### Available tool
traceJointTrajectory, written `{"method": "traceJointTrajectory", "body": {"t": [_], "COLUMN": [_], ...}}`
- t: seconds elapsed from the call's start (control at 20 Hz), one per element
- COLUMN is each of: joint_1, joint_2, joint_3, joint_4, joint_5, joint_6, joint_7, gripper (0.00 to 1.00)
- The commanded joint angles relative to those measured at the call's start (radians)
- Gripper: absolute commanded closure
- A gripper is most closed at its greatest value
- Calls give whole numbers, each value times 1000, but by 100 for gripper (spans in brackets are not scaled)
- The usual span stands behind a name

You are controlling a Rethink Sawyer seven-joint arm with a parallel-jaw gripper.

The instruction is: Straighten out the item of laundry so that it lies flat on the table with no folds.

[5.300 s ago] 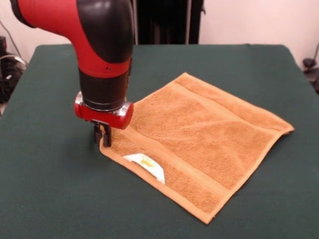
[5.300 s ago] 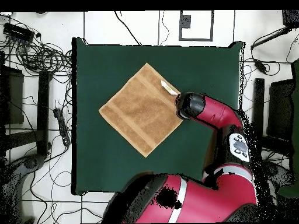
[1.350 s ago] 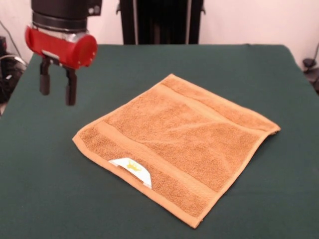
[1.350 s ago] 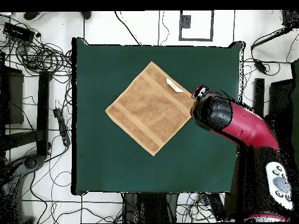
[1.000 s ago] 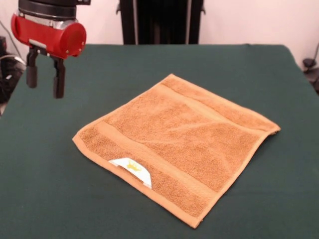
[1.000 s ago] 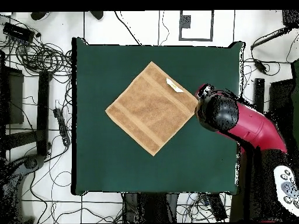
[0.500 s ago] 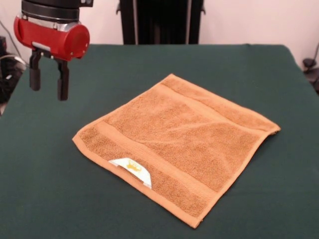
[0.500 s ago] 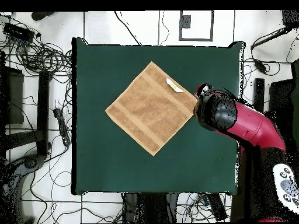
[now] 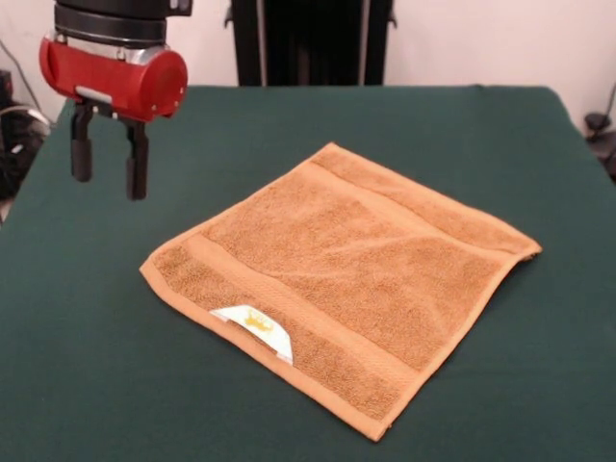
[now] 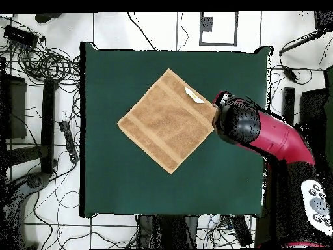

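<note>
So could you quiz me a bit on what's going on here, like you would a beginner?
1. True or false: the gripper is holding the towel.
2. Where is the white label? A: on the hem nearest the front camera. B: on the far corner. C: on the table.
3. Fill in: the gripper hangs above the ____, beside the towel's corner.

Key: 1 false, it is open and apart from it. 2 A. 3 table.

White label [image 9: 255, 326] — yellow mark; no readable text.
</note>
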Motion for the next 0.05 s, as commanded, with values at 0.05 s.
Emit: {"method": "traceJointTrajectory", "body": {"t": [0.05], "joint_1": [22], "joint_2": [26], "joint_3": [106], "joint_4": [70], "joint_5": [-34], "joint_6": [116], "joint_7": [-9], "gripper": [0]}}
